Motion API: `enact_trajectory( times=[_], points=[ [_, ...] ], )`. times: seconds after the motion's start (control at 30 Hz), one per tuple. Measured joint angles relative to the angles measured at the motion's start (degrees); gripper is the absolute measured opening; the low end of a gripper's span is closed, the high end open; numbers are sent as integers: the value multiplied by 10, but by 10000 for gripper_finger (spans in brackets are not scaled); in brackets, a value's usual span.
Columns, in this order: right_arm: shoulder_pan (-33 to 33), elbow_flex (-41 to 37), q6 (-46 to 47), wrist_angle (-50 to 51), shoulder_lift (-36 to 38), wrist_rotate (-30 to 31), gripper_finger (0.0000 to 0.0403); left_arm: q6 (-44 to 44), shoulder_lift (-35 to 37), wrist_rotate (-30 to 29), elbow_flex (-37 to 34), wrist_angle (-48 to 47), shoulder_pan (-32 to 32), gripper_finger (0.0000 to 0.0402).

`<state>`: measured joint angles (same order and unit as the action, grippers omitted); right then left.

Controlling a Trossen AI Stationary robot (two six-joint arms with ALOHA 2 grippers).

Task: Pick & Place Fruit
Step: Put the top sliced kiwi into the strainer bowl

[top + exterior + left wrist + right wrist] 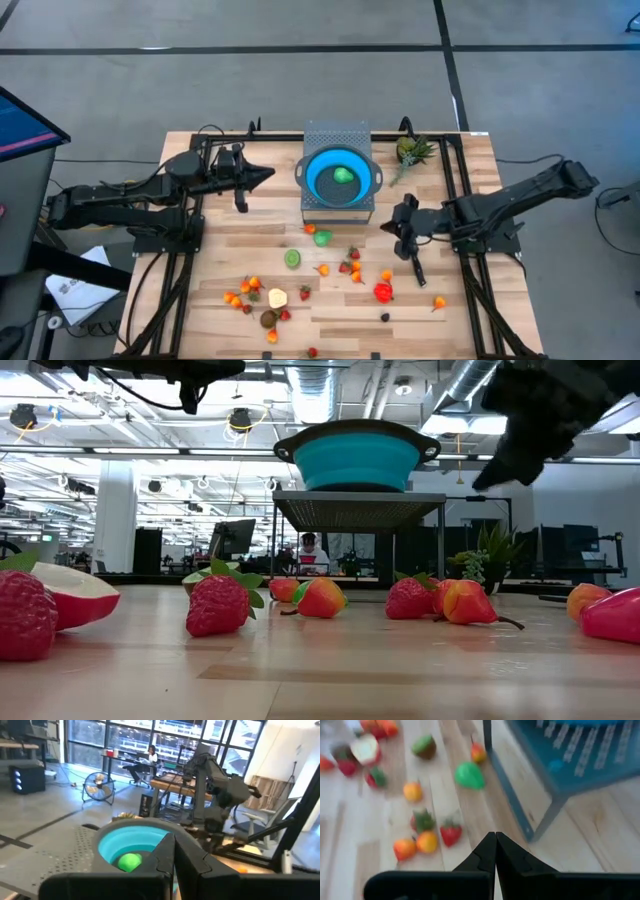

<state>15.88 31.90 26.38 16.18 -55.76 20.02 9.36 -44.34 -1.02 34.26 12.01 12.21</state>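
Strawberries [218, 606] and a cut apple slice [75, 595] lie closest in the low view, part of the fruit [352, 268] scattered over the near half of the wooden desk [470, 165]. One green piece [343, 175] sits inside the blue bowl [320, 178] (raised on a grey mesh stand [337, 135]). Left tool [264, 176], fully closed and empty, hangs just beside the bowl. Right tool [419, 279], likewise closed and empty, hangs near the fruit.

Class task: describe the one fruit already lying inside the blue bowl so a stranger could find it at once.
Find the grey mesh stand at the table's far edge, between the two arms. On it sits the blue bowl. Inside lies one small green fruit, the only fruit off the tabletop; all others are scattered on the wood below.
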Motion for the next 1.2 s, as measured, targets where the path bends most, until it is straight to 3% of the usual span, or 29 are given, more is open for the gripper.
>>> enact_trajectory(
  times=[0.17, 0.43, 0.63, 1.0, 1.2],
  points=[
    [2, 0, -26, -110, 5, 56, 0, -27, -12, 0, 0, -2, -12, 1],
    [2, 0, -76, -189, -23, 58, 0, -14, -90, -22, -19, -1, -92, 1],
    [15, 0, -40, -149, -24, 55, 0, 1, -132, -108, -20, 2, -152, 1],
    [5, 0, -84, -169, -24, 54, 0, 119, -179, -266, -20, 5, -296, 1],
    [23, 0, -30, -158, -24, 40, 0, 97, -204, -312, 0, 12, -310, 1]
  ],
)
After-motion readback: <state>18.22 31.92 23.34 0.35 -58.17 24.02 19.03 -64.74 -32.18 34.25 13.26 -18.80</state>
